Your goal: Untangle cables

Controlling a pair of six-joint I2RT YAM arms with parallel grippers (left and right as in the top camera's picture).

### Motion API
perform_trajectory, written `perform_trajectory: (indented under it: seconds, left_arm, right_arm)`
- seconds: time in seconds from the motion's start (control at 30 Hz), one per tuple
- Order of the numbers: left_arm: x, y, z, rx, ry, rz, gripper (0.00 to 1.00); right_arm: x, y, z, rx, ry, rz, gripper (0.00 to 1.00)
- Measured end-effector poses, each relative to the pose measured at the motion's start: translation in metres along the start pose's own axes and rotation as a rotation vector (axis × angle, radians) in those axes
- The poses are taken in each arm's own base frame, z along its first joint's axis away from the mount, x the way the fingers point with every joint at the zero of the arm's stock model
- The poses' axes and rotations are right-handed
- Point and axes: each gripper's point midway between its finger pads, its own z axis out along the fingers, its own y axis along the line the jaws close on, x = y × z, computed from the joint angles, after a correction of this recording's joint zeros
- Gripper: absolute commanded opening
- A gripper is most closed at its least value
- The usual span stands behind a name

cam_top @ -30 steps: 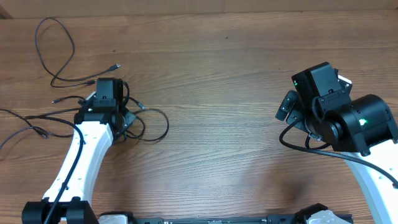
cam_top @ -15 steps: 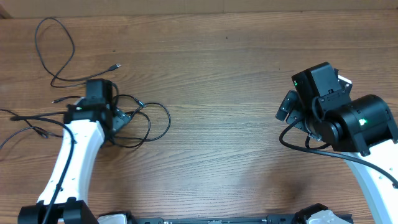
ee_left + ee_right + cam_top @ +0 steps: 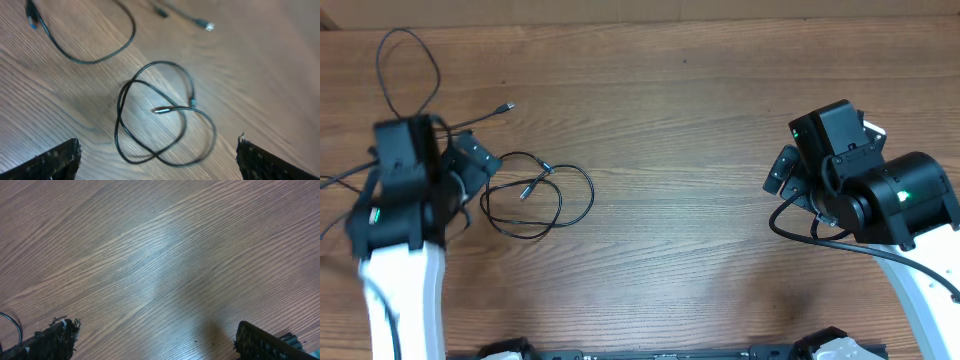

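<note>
A thin black cable [image 3: 535, 195] lies on the wood in overlapping loops, both plug tips inside the coil. In the left wrist view the same coil [image 3: 160, 120] sits just ahead of my left gripper [image 3: 160, 165], whose jaws stand wide open and empty above it. From overhead, the left gripper [image 3: 478, 165] is at the coil's left edge. A second cable [image 3: 405, 70] loops at the far left back, its plug [image 3: 505, 105] pointing right. My right gripper [image 3: 785, 170] hovers open over bare wood at the right, seen as empty in the right wrist view [image 3: 155, 342].
More thin cable [image 3: 340, 182] runs off the table's left edge, partly hidden under my left arm [image 3: 400, 200]. A strand of another cable [image 3: 90, 50] and a plug tip [image 3: 205, 25] lie beyond the coil. The right arm's body [image 3: 890, 200] fills the right side.
My left gripper opened and let go of the coiled cable, then pulled back to the left and up. The coil stayed on the table and spread out. The right arm has not moved.
</note>
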Motion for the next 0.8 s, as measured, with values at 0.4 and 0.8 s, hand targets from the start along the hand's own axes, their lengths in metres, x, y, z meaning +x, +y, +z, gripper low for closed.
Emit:
perform_trajectory:
  seconds: [0.4,0.8]
  left_arm:
    - [0.027,0.025,-0.106,0.161,-0.180,-0.001,1.00]
    - [0.059,0.049,-0.101,0.068,-0.053,0.008,0.99]
  right_arm:
    - [0.000,0.000,0.000,0.001,0.000,0.000,1.00]
    - [0.000,0.000,0.000,0.000,0.000,0.000,1.00]
